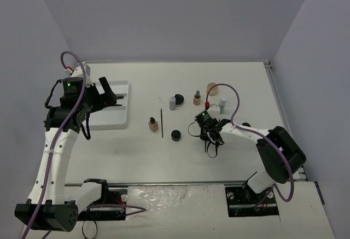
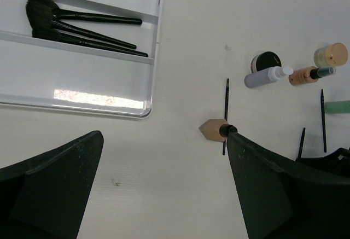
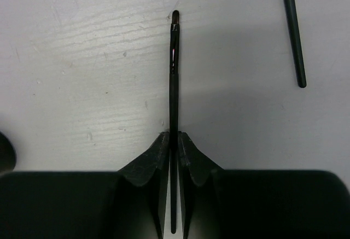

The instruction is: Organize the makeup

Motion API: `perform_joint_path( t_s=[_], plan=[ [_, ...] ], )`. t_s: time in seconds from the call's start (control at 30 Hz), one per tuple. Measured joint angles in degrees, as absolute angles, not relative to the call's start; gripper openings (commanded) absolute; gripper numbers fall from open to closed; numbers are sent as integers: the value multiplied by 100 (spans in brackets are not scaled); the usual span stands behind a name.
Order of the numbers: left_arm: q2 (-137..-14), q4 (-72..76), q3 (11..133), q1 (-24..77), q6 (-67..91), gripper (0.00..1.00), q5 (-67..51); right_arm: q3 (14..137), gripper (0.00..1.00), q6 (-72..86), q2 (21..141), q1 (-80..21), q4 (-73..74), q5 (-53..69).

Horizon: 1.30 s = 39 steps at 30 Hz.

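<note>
My right gripper [image 3: 174,138] is shut on a thin black brush [image 3: 174,69] that lies on the table, its tip pointing away from the jaws; in the top view this gripper [image 1: 211,150] is right of centre. Above the white tray's [image 1: 112,120] near edge, my left gripper [image 1: 108,97] stands open and empty [image 2: 164,135]. Three black brushes [image 2: 82,25] lie in one tray compartment. Loose on the table are a beige bottle [image 1: 153,124], a thin pencil [image 1: 162,122], a black pot [image 1: 176,135], a grey bottle [image 1: 172,103], a dark-capped beige bottle [image 1: 197,98], a tan compact [image 1: 212,89] and a green-white bottle [image 1: 222,105].
A second thin black pencil [image 3: 292,31] lies to the upper right of the held brush. Another black pot [image 1: 179,98] sits beside the grey bottle. The tray's front compartment [image 2: 71,77] holds nothing. Grey walls close in the table on three sides.
</note>
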<state>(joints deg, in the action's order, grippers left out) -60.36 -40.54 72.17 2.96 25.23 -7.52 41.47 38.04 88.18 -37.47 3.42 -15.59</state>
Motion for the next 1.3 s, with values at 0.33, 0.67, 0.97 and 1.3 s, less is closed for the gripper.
perform_joint_path(
  t_s=[0.33, 0.67, 0.97, 1.3],
  plan=[
    [-6139, -4137, 7332, 1153, 2679, 95, -887, 4022, 0, 3603, 8500, -3779, 411, -1564],
    [-6622, -3768, 7509, 2566, 3646, 96, -1026, 4621, 0, 2444, 6907, -4721, 161, -1309],
    [-7473, -2730, 7544, 3600, 4439, 90, -1016, 5136, 0, 1935, 6513, -4816, -603, -480],
    [-7904, -1912, 7566, 4007, 5044, 54, -904, 5166, 0, 1920, 6514, -4821, -742, -141]
  ],
)
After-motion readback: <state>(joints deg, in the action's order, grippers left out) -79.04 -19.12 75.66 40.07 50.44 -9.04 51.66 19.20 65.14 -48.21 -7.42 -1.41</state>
